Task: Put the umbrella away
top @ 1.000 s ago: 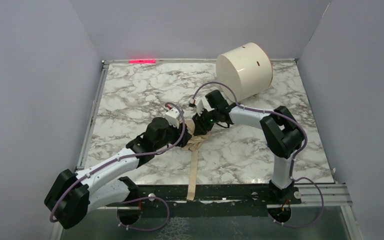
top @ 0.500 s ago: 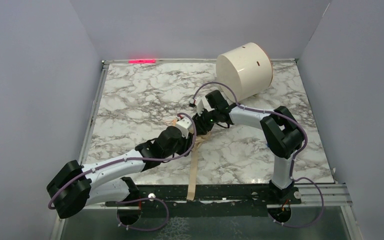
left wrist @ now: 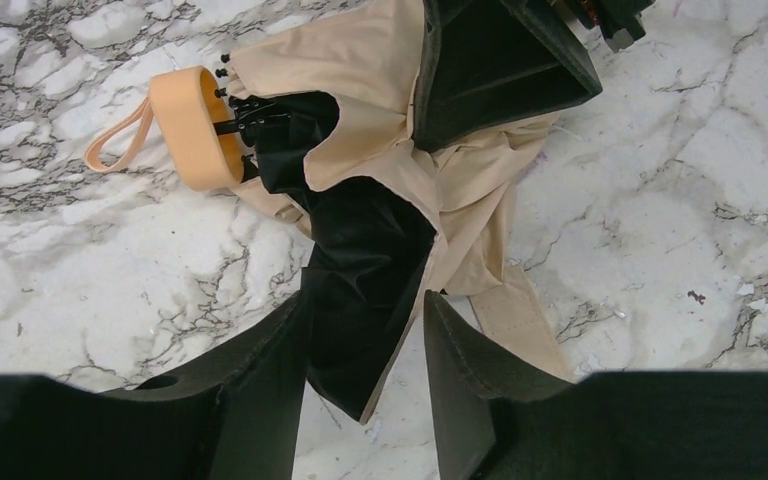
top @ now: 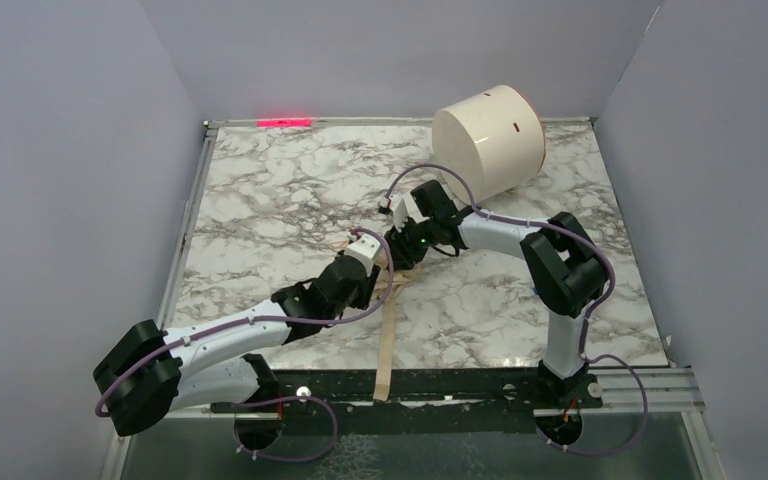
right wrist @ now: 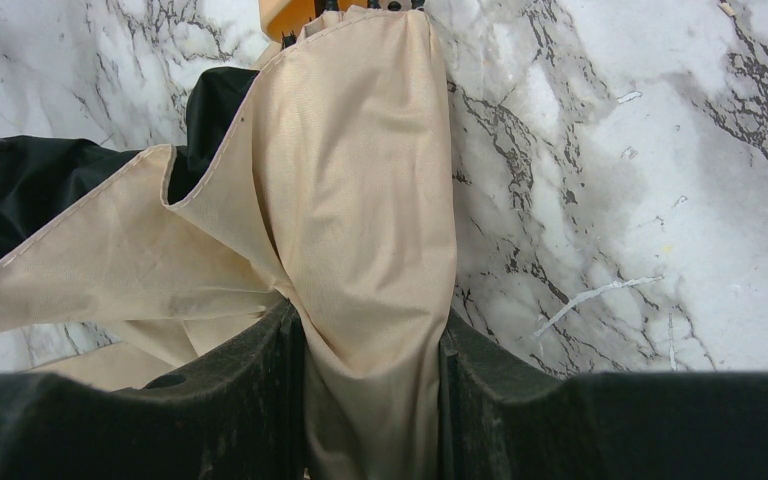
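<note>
1. The umbrella (right wrist: 360,220) fabric is clamped in the right jaws, judged to anchor the bundle.
2. Its black lining (left wrist: 365,270) is straddled by the left jaws; whether it is pinched cannot be told.
3. The umbrella is laid on the worktop (top: 260,190), nearward of the white drum (top: 488,140), not yet stowed.

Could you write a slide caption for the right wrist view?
Right gripper clamps the bunched canopy of the beige umbrella on a marble table.

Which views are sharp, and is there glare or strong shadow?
Top external: evenly lit, sharp, one red glow at the far edge of the table. Left wrist: umbrella in focus, no glare. Right wrist: fabric sharp, own fingers nearly black, without detail.
</note>
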`<state>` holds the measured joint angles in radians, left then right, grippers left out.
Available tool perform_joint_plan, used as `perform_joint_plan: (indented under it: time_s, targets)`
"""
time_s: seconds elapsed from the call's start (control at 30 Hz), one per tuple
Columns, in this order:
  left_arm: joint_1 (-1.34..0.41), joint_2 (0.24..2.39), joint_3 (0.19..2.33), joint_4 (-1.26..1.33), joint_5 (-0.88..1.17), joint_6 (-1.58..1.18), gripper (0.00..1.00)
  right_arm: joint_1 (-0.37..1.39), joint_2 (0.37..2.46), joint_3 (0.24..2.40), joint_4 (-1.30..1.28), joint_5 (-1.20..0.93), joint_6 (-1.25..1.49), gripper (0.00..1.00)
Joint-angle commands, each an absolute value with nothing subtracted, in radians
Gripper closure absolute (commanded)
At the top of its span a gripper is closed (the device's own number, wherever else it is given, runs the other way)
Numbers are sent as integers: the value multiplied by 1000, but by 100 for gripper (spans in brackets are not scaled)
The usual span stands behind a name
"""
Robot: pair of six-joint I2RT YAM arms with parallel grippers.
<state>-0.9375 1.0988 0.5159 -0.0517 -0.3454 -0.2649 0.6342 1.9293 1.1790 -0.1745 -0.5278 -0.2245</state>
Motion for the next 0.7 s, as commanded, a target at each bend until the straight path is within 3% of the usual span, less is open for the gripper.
perform_joint_plan:
  time_s: [0.0, 0.07, 0.2, 0.47, 0.67]
  targets:
    - [-943, 1093, 531, -59, -369, -253, 58, 631, 1955, 1141, -266, -411, -237, 90]
    - [-946, 1094, 532, -63, -352, -259, 69, 631, 1955, 1141, -265, -411, -235, 90]
    - [-946, 1101, 555, -86, -298, -304, 99, 632, 1955, 1141, -260, -406, -226, 91]
    - [-950, 1035, 585, -22, -196, -513, 100, 632, 1958, 1137, -259, -393, -215, 91]
    - [-950, 973, 440, 194, -137, -664, 100, 631, 1960, 1134, -258, -382, -204, 91]
